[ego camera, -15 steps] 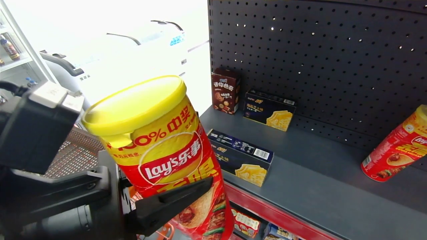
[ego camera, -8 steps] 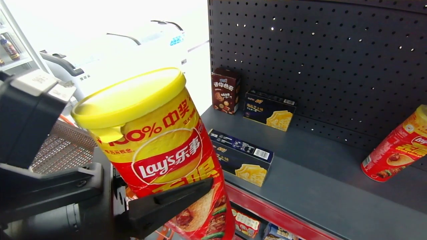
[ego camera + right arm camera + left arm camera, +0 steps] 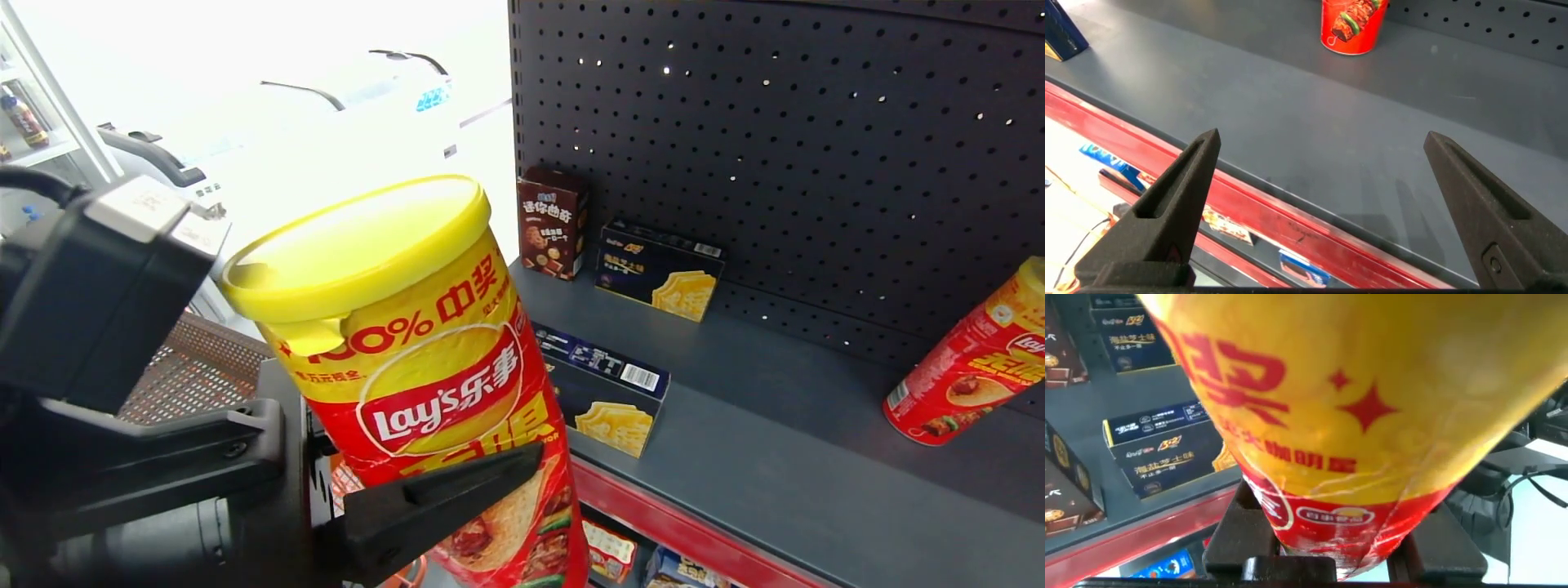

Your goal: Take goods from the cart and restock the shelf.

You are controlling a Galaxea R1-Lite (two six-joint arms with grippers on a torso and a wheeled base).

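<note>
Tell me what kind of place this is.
Likely a shop or mock retail aisle: a pegboard-backed shelf with boxed snacks and a chip can on it, plus a mesh cart beside it.

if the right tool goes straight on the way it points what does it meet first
The right tool, open, aims across the shelf at the red chip can; likely that first, though depth is unclear.

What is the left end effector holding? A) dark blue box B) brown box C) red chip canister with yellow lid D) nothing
C: the left end effector is shut on the tall red cylindrical chip canister with the yellow plastic lid.
</note>
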